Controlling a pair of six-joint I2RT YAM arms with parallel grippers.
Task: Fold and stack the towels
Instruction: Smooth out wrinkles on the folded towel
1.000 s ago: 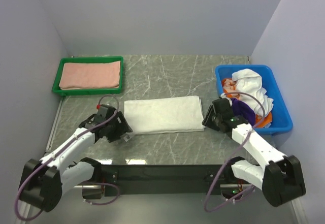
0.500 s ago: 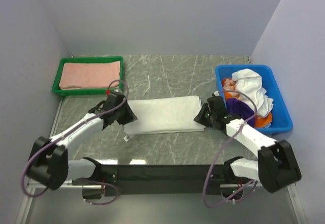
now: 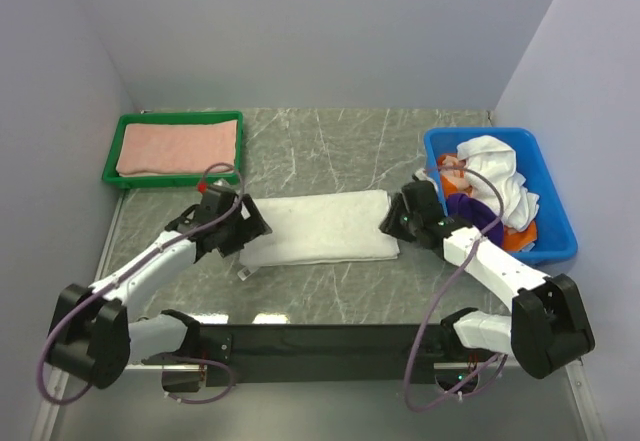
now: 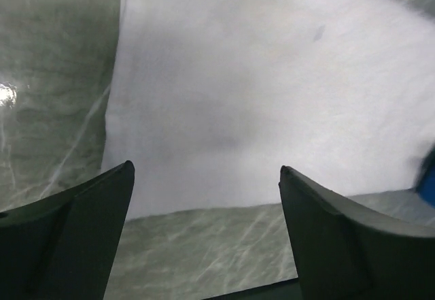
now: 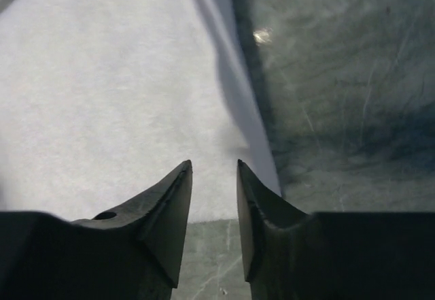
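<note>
A folded white towel [image 3: 320,226] lies flat mid-table, also in the left wrist view [image 4: 258,96] and the right wrist view [image 5: 115,89]. My left gripper [image 3: 250,229] sits at its left edge, jaws wide open [image 4: 206,171], fingertips above the cloth. My right gripper [image 3: 392,223] is at the towel's right edge, open by a narrow gap [image 5: 214,165] with nothing between the fingers. A salmon-pink towel [image 3: 178,147] lies folded in the green tray [image 3: 112,156]. Crumpled white [image 3: 495,161], purple [image 3: 480,216] and orange [image 3: 520,236] towels fill the blue bin [image 3: 550,251].
The marble table [image 3: 330,151] is walled on the left, back and right. The tray stands at the back left and the bin at the right. A small white tag [image 3: 245,273] lies on the table near the towel's front left corner.
Both arms have reached inward: the left gripper moved from the front left up to the towel's left edge, the right gripper moved left to its right edge. The towel has shifted slightly to the left.
</note>
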